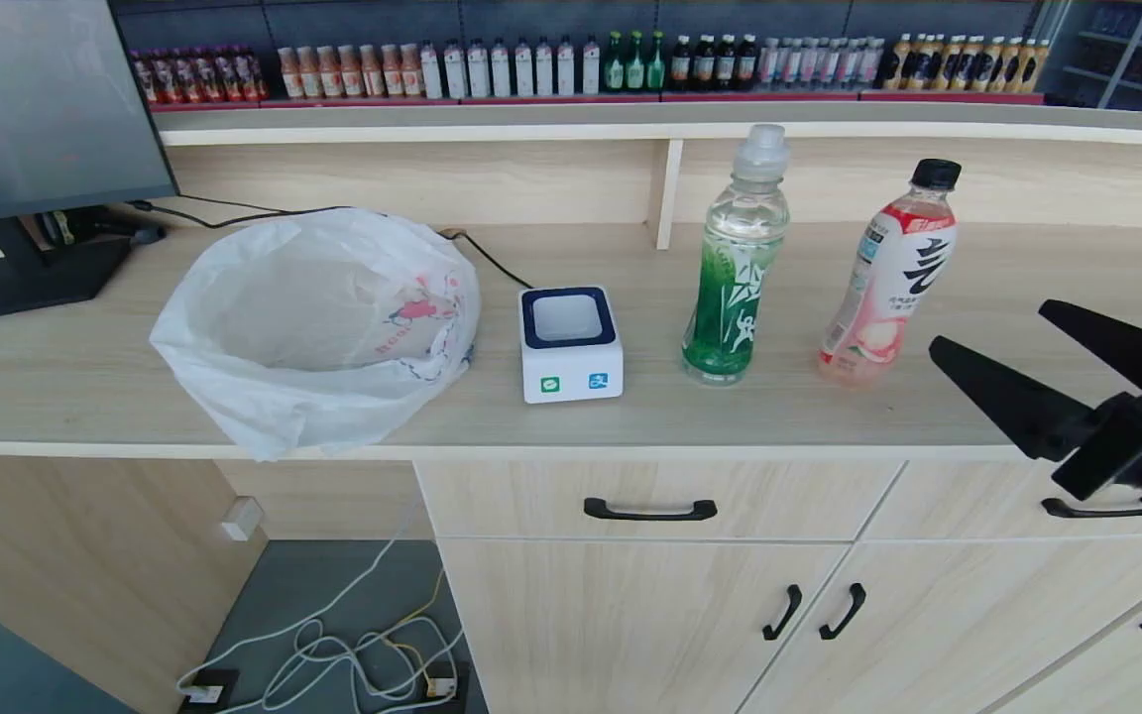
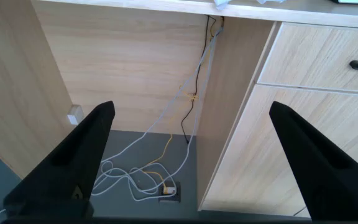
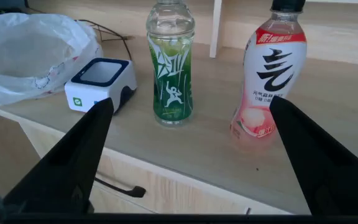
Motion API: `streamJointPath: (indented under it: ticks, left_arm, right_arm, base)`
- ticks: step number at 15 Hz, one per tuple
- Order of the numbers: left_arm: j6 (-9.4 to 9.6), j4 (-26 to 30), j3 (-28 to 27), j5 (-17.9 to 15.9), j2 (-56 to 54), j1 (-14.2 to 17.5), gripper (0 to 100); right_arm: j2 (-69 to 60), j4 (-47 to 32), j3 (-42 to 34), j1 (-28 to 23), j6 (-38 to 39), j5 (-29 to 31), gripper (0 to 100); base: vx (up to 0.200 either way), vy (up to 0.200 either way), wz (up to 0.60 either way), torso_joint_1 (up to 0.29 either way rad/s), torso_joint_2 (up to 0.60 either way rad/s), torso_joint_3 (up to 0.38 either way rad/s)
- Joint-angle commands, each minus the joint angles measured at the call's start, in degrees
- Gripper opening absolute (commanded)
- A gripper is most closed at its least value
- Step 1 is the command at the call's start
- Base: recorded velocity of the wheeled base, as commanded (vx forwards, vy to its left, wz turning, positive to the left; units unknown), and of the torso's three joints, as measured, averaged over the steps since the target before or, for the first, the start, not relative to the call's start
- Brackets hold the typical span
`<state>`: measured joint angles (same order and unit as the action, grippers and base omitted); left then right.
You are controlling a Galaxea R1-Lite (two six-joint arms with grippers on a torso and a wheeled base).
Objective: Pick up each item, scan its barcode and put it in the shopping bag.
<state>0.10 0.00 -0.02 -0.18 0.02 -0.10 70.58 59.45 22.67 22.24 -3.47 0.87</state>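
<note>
On the counter (image 1: 85, 377), head view: shopping bag (image 1: 313, 327) sits open-mouthed at the robot's left, and no item can be seen inside it. Scanner (image 1: 571, 342) is just beside the bag, window facing up. Green bottle (image 1: 735, 268) and pink bottle (image 1: 883, 278) stand upright to the scanner's right, near each other, not touching. Right gripper (image 1: 992, 327) hangs off the counter's front edge, right of the pink bottle, fingers spread wide, holding nothing.

Left wrist view: left gripper (image 2: 191, 107) is low, below counter level. It faces the open bay underneath, with cables (image 2: 142, 177) on the floor and a drawer front (image 2: 316, 56) beside the bay. Fingers released, nothing between them, well apart from every item.

Right wrist view: right gripper (image 3: 191, 102) looks over the counter edge at both bottles. Green bottle (image 3: 170, 68), pink bottle (image 3: 267, 81), scanner (image 3: 98, 84) and shopping bag (image 3: 30, 50) are all on the counter. Fingers apart, touching neither bottle.

Progress, judged: nothing picked, scanned or bagged. Both bottles need the full cycle of grasp, scan and drop in the bag. The pink bottle is nearer the right gripper, but the green one is the likely first pick.
</note>
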Motion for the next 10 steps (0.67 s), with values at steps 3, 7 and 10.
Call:
streamJointPath:
  ticks: [3,7,10]
  left_arm:
    - [-0.01,0.0,0.0,0.0,0.0,0.0,100]
    - [-0.01,0.0,0.0,0.0,0.0,0.0,100]
    - [-0.01,0.0,0.0,0.0,0.0,0.0,100]
  right_arm:
    - [15.5,1.1,11.5,5.6,4.4,12.5,100]
    - [21.4,1.3,15.0,6.0,3.3,13.2,100]
    - [24.2,1.3,17.9,6.9,0.0,13.2,100]
  base:
    - [0.0,0.0,0.0,0.0,0.0,0.0]
    - [0.0,0.0,0.0,0.0,0.0,0.0]
    - [0.0,0.0,0.0,0.0,0.0,0.0]
